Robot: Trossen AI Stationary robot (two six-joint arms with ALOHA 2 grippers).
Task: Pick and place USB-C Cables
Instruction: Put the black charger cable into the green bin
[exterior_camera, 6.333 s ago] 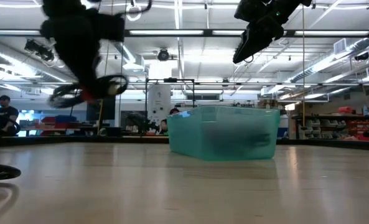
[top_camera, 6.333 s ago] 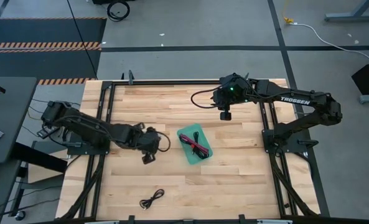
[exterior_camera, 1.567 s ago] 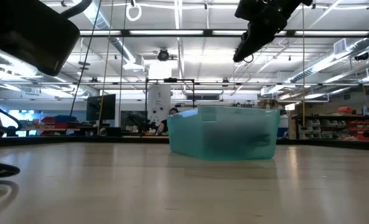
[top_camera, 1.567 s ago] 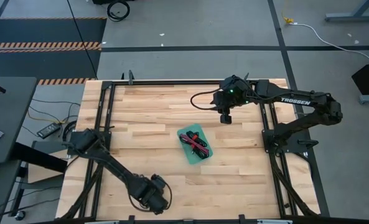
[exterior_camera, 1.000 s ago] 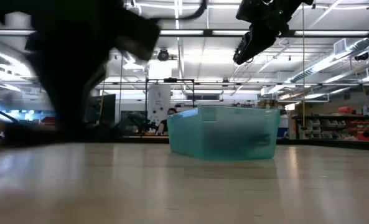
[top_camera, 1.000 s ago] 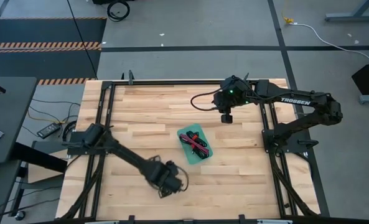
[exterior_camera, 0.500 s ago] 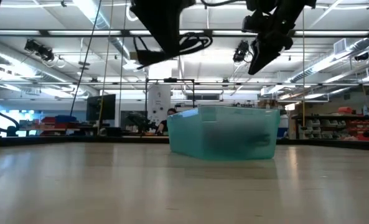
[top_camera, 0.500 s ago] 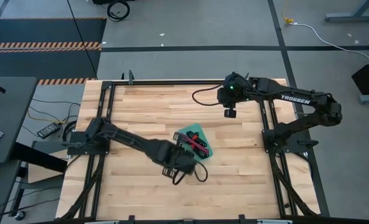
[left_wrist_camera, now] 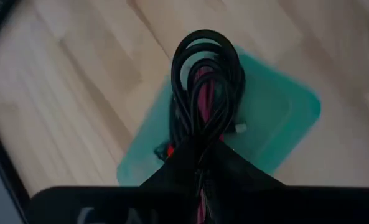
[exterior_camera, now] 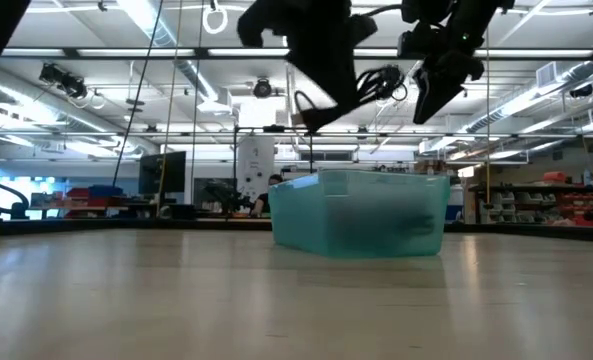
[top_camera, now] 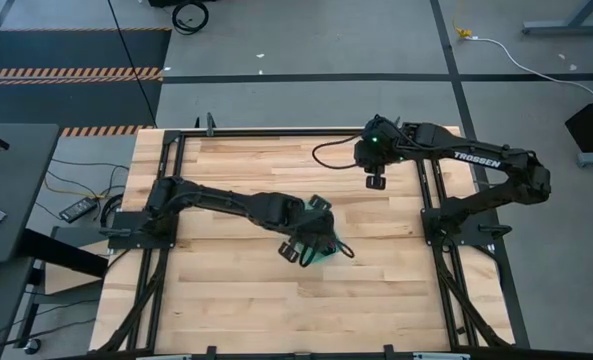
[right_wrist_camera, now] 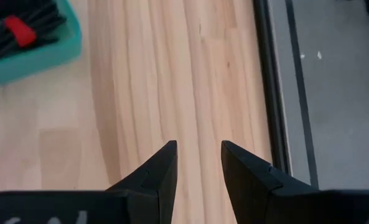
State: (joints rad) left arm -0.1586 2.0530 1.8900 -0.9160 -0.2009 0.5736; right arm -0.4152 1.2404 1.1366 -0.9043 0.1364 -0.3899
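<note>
Tray [left_wrist_camera: 284, 118]: teal, on the wooden surface [top_camera: 226, 290], holding black cables with red ties [right_wrist_camera: 19, 28].
Held cable [left_wrist_camera: 206, 87]: black coil, raised directly above the tray, loops hanging clear of the tool tips.
Left tool [left_wrist_camera: 200, 165]: clenched on the held cable, over the tray.
Right tool [right_wrist_camera: 198, 163]: released, fingers apart, above bare surface near the far right edge, well apart from the tray.

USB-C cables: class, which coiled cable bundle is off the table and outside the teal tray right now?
The black coiled cable bundle pinched in the left gripper, hanging above the teal plastic tray. The other bundles, some red-tied, lie inside the tray.
</note>
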